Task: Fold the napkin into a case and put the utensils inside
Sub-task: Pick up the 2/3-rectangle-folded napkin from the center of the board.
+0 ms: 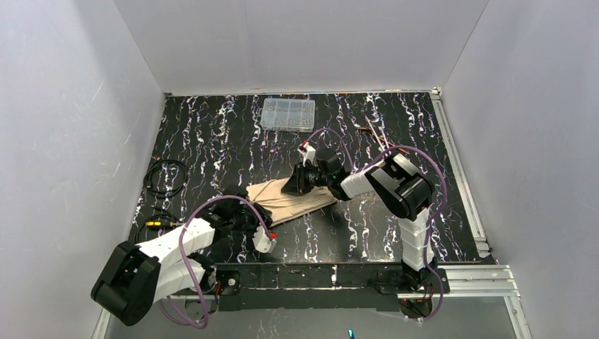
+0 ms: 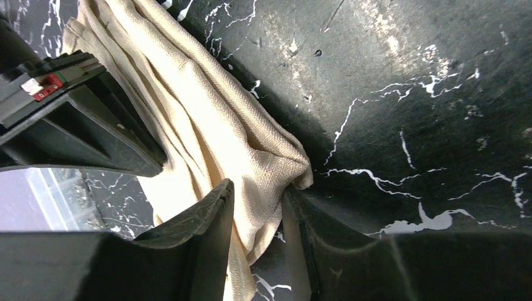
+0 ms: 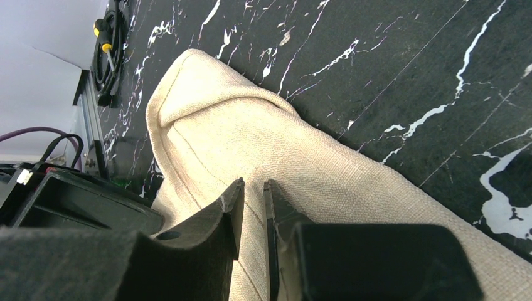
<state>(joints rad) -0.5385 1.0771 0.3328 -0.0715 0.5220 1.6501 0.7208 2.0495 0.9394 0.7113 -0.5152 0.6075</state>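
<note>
**Both claws at the napkin (image 1: 293, 203), just below the middle of the overhead view**
At its left end we see the left claw (image 2: 258, 188) astride a bunched corner, cloth filling the gap between its fingers; we cannot tell whether it is truly clamped. Further right, the right claw (image 3: 253, 185) is over flat-lying cloth, fingers nearly together. The napkin lies long and narrow on the black marbled table (image 1: 212, 134).

Plain white walls (image 1: 297, 42) close in the far, left and right sides of a black table (image 1: 212, 134) veined with white marbling. A silver aluminium rail (image 1: 463, 176) runs along its right edge. The light is even and soft.
</note>
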